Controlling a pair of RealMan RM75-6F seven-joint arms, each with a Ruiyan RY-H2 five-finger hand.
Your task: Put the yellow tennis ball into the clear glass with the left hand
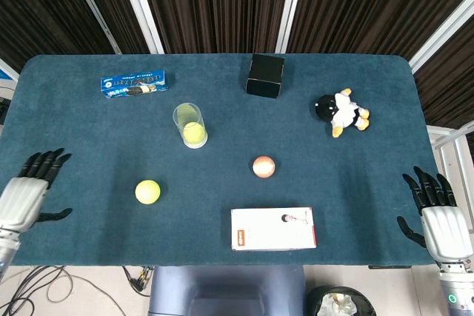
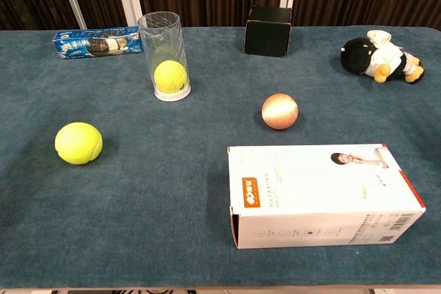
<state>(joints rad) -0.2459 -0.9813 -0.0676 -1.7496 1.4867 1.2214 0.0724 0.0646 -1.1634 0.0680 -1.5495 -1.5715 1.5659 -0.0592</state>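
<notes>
A yellow tennis ball (image 1: 147, 192) (image 2: 78, 143) lies loose on the blue table, front left. The clear glass (image 1: 188, 124) (image 2: 162, 56) stands upright behind it, with another yellow ball (image 1: 194, 132) (image 2: 170, 75) inside at the bottom. My left hand (image 1: 28, 195) hovers over the table's left edge, well left of the loose ball, fingers spread and holding nothing. At the front right corner my right hand (image 1: 437, 218) is open too, off the table's edge. Neither hand shows in the chest view.
A white carton (image 1: 273, 229) (image 2: 322, 193) lies at the front centre. A copper ball (image 1: 264, 166) (image 2: 280, 111) sits mid-table. At the back are a blue cookie pack (image 1: 133, 83) (image 2: 97, 41), a black box (image 1: 265, 75) (image 2: 268, 30) and a plush toy (image 1: 341, 112) (image 2: 378, 55).
</notes>
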